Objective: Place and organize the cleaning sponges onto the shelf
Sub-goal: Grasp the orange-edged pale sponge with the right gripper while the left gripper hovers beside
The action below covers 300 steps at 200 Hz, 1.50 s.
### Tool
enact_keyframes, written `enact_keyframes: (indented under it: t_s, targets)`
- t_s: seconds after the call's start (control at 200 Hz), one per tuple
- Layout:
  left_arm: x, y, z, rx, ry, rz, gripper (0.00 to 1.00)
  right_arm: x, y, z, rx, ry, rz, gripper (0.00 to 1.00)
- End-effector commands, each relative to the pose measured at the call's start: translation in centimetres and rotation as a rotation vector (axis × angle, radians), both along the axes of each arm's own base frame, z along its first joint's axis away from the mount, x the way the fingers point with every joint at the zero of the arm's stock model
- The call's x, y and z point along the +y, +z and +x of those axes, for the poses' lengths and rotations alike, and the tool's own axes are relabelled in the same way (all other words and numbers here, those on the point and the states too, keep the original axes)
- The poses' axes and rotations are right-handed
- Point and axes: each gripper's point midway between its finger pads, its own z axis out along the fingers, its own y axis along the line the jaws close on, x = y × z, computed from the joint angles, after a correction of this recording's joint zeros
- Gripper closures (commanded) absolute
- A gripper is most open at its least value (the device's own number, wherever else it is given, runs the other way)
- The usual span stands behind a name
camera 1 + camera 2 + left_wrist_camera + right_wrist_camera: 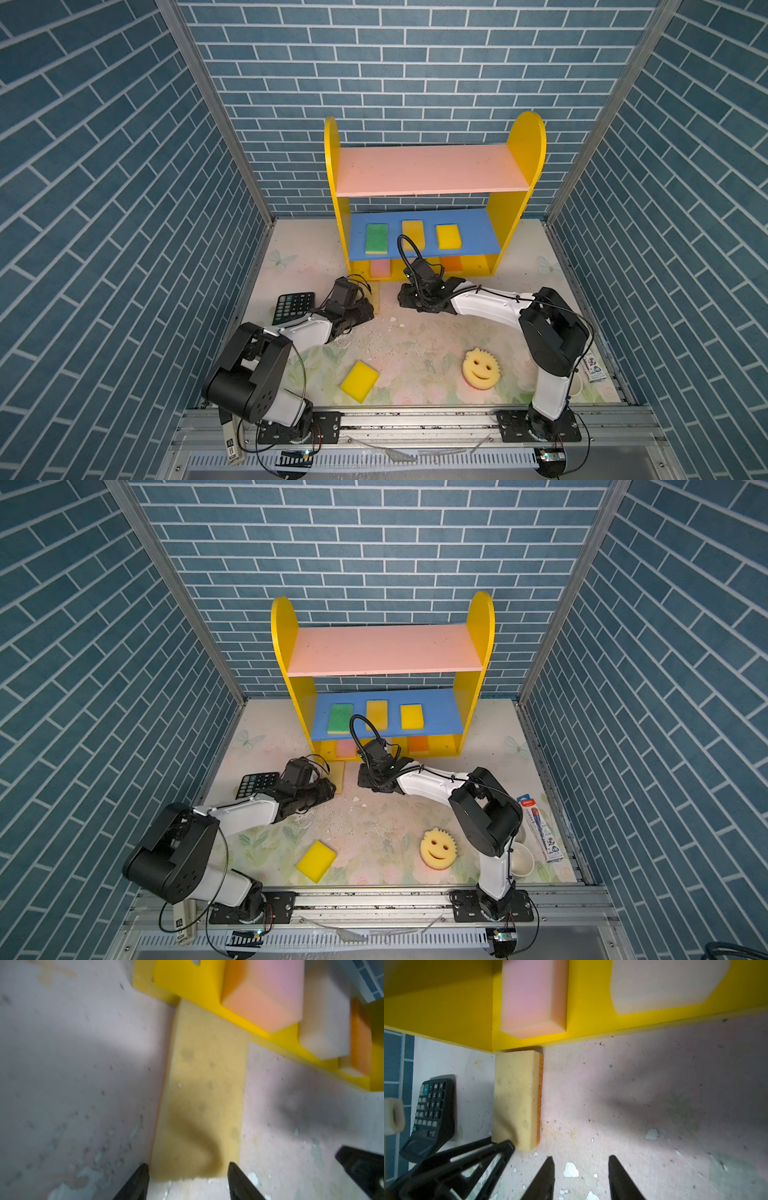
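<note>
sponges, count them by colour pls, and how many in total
green sponge: 1
amber sponge: 1
yellow rectangular sponges: 2
pink sponge: 1
white sponge: 1
orange sponge: 1
tan sponge: 1
yellow smiley-face sponge: 1
total: 9

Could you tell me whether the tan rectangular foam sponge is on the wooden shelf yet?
No: the tan foam sponge lies on the tabletop, one end against the shelf's yellow base.
</note>
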Motion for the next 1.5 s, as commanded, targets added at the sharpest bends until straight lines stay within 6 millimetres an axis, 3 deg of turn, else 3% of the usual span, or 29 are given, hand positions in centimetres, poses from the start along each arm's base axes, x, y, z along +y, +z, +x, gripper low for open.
enact_keyframes:
  t_s: [0.0,0.11,0.21,0.48,0.655,0.845,0.87,0.995,1.055,1.15,1.23,1.325,1.355,1.375,1.495]
  targets:
    - [-1.6,0.5,-3.0,0.066,-0.064,-0.061,0.38,0.8,-0.1,0.6,0.000,-0.001,0.021,0.50]
    - [-2.9,1.9,-3.9,0.058,-0.108,-0.131,0.38,1.6,-0.4,0.6,0.016,0.009,0.029,0.49]
    - [-2.1,3.5,-4.3,0.026,-0.102,-0.109,0.38,2.6,-0.7,0.9,0.021,0.031,0.024,0.49]
    - [6.9,8.2,-5.6,-0.117,0.123,0.184,0.28,5.7,-1.1,1.3,-0.007,0.105,-0.015,0.49]
    - [10.2,9.0,-7.1,-0.156,0.233,0.224,0.18,8.0,-1.8,0.7,-0.005,0.157,-0.013,0.49]
    - [10.8,8.4,-7.8,-0.133,0.239,0.245,0.13,8.9,-2.8,0.1,0.009,0.185,-0.048,0.49]
    - [10.8,8.3,-7.8,-0.129,0.234,0.245,0.13,8.7,-4.4,-0.1,0.028,0.183,-0.079,0.49]
    - [10.4,7.9,-7.6,-0.109,0.223,0.240,0.13,8.5,-5.4,-0.6,0.039,0.188,-0.106,0.52]
    - [10.2,7.8,-7.5,-0.104,0.216,0.234,0.13,8.5,-5.6,-0.8,0.041,0.192,-0.109,0.57]
    - [9.9,7.9,-7.2,-0.108,0.210,0.229,0.12,8.8,-5.6,-1.2,0.035,0.209,-0.108,0.75]
    - [9.9,8.0,-7.0,-0.109,0.210,0.231,0.12,9.0,-5.3,-1.3,0.016,0.233,-0.099,0.90]
    - [9.9,8.3,-6.9,-0.111,0.210,0.231,0.12,9.0,-4.6,-1.5,-0.003,0.260,-0.099,1.00]
    - [9.9,8.3,-6.9,-0.113,0.205,0.233,0.12,9.0,-4.7,-1.6,-0.006,0.277,-0.106,1.00]
    - [9.9,8.5,-6.9,-0.118,0.206,0.234,0.12,9.2,-3.0,-1.6,-0.032,0.284,-0.084,1.00]
    - [10.3,9.7,-6.8,-0.136,0.204,0.251,0.12,8.8,-0.2,-1.7,-0.108,0.342,-0.081,1.00]
